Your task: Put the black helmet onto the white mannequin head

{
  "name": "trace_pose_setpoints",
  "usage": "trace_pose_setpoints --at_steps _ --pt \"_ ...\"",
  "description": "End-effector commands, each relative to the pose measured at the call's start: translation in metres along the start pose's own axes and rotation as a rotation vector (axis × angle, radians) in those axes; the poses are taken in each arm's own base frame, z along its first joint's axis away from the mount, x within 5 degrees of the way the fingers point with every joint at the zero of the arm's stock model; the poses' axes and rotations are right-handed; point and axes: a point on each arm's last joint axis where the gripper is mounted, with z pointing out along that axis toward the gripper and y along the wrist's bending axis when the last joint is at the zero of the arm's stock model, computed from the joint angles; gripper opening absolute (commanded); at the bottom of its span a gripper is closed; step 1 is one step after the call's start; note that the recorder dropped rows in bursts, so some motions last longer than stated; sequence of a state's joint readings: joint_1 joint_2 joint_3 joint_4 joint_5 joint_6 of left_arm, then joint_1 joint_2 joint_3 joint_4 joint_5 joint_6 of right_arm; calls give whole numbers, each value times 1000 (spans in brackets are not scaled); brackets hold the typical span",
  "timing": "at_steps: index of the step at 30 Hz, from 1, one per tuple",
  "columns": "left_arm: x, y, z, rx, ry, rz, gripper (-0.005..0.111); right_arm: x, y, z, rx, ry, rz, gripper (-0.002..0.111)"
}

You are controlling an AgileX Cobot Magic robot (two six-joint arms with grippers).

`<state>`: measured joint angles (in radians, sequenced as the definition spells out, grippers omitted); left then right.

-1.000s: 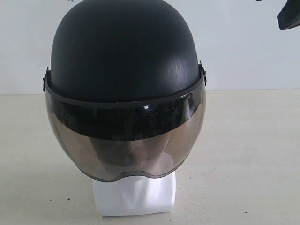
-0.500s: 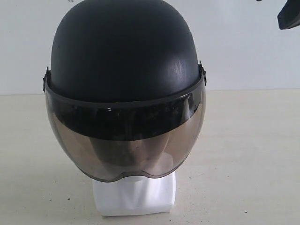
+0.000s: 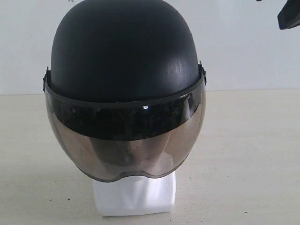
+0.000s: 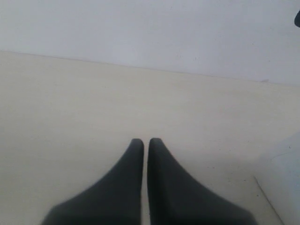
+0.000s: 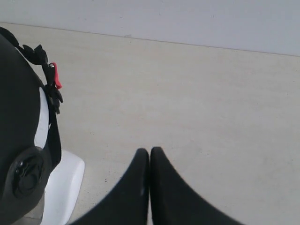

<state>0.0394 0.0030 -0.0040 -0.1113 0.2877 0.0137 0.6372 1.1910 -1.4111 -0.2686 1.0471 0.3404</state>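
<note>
From my end I'm just seeing a pale cream table [image 3: 248,154] with a few tiny dark specks [image 3: 68,199] scattered on it, and a plain white wall [image 3: 243,51] meeting its far edge.

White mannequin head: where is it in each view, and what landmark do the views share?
Exterior view: white mannequin head in the centre, mostly covered by the black helmet.
Left wrist view: probably the white block at the frame's edge, beside the left gripper.
Right wrist view: its white base under the helmet's side, beside the right gripper.
Shared: the table meeting the wall.
</note>
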Motion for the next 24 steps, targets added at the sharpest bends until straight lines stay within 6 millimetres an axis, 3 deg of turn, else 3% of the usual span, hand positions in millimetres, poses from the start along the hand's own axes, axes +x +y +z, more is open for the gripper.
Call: trace_pose_setpoints --at_steps 1,19,21,24 --pt "1 -1 0 16 3 -28 4 0 -1 -2 0 -16 -4 0" --pt "1 -1 0 14 3 -29 4 -1 0 -2 -3 -17 -2 0" --pt "1 -1 0 14 3 -29 4 -4 -7 -6 27 -76 -48 0" --pt "1 -1 0 14 3 -29 4 -5 -21 -13 -26 -275 23 0"
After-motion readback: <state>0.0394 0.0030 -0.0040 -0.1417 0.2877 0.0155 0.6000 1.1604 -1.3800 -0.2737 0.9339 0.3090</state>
